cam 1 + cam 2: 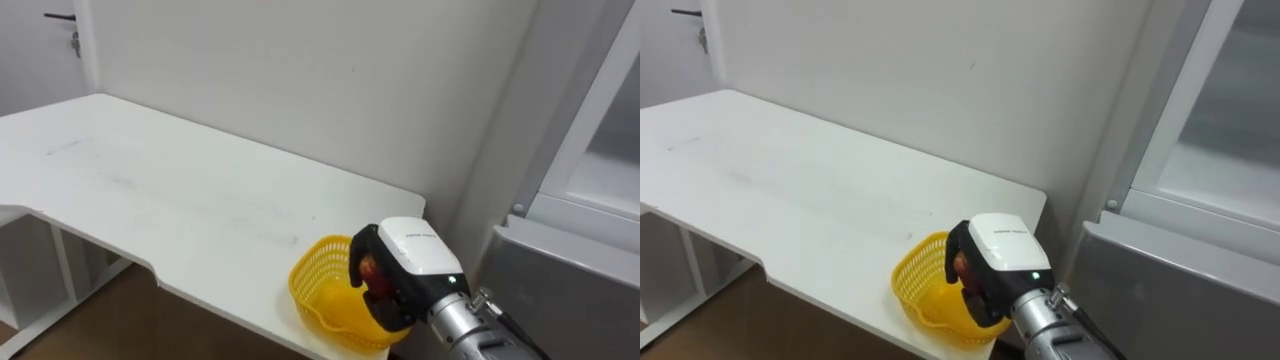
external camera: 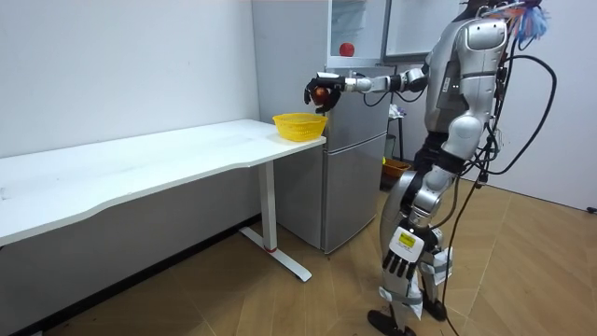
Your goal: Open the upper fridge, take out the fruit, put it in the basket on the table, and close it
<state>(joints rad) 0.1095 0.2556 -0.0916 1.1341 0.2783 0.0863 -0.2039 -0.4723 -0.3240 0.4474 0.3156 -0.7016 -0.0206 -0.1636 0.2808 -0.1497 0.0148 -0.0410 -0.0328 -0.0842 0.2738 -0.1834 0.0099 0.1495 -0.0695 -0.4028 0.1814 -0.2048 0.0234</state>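
The right hand (image 1: 418, 250) is gripping a red fruit (image 1: 369, 267) just above the yellow basket (image 1: 318, 278) on the bench (image 1: 150, 190). The fetching from the fridge looks done, with only the release remaining. The left hand (image 2: 398, 266) is hanging slack.

Desk (image 1: 180, 190) plain white, faint grey scuffs. Wall (image 1: 300, 70) off-white, no pattern. Basket (image 1: 320, 282) bright yellow, open mesh weave. Fruit (image 1: 370, 268) red, a bit of orange-yellow on it. Right hand (image 1: 420, 250) has a white back shell with one small green light; fingers (image 1: 385, 305) black, wrist silver metal. Fridge (image 1: 560, 290) grey, upper door frame white. Second red round item (image 2: 346, 49) inside the upper fridge. Floor (image 2: 280, 299) brown wood-grain planks.
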